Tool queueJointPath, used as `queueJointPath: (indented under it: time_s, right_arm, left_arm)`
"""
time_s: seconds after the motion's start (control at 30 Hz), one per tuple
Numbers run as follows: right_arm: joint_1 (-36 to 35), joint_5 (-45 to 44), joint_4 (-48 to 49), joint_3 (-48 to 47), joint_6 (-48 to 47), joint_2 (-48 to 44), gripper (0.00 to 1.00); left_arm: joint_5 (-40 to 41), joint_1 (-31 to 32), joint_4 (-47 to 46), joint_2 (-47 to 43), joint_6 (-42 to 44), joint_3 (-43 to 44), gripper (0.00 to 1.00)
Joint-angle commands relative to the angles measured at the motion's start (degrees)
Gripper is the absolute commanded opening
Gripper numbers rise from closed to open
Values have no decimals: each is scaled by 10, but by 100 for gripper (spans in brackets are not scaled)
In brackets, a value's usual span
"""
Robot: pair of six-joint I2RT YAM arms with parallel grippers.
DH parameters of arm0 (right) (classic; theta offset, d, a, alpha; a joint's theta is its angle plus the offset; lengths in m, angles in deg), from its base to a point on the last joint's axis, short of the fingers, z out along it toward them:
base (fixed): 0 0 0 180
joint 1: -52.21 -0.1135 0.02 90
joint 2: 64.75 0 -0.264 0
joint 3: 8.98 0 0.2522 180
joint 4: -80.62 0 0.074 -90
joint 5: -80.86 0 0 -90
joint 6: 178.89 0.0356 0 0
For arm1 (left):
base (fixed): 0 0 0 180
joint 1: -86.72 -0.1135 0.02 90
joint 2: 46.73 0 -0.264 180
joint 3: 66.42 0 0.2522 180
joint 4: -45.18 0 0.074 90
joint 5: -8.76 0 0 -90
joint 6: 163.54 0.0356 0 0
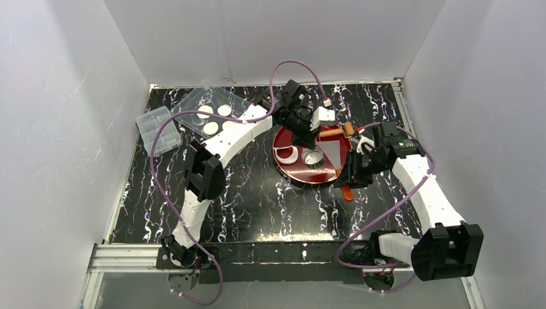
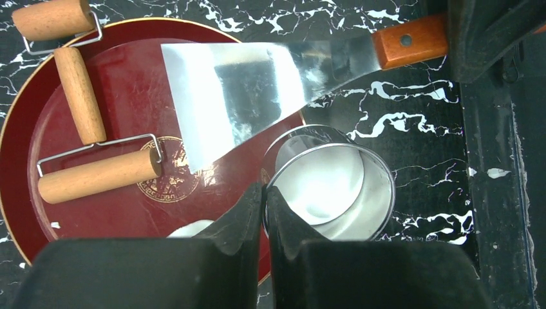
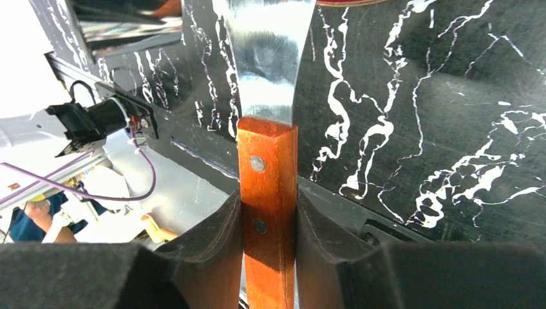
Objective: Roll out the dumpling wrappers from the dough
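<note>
On the black marbled surface (image 1: 257,206) a red plate (image 1: 293,175) is seen at the centre of the top view. The dough (image 1: 288,153) – a white crescent scrap – is lying on the plate at its 9 o'clock side; only a small white edge of it (image 2: 193,227) is shown by the left wrist view. The dumpling wrappers (image 1: 210,129) are laid on a clear plastic sheet (image 1: 193,103) at 10 o'clock from the plate, well apart from it; a clear box (image 1: 158,131) is placed at 8 o'clock of that sheet.

The left tool (image 2: 263,193) is pressed together on the metal ring (image 2: 360,193), and the thin wall seems to be pinched between its fingers; the ring is near the middle of the plate. The right tool (image 3: 267,206) is closed on the wooden handle of the spatula (image 3: 267,187); the steel blade is held over the plate at 3 o'clock of the ring. A wooden rolling pin (image 2: 80,93) is resting on the plate at its 1 o'clock rim – in the top view.
</note>
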Motion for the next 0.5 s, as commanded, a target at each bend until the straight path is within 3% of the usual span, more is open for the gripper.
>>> queueJointPath:
  time_s: [0.0, 0.17, 0.47]
  right_arm:
    - [2, 46, -12, 1, -5, -31, 1]
    - [2, 16, -26, 7, 8, -30, 1]
    - [2, 53, -29, 5, -10, -27, 1]
  left_arm:
    - [-10, 0, -3, -18, 3, 25, 0]
    - [-36, 0, 7, -22, 1, 40, 0]
    - [2, 0, -37, -16, -23, 32, 0]
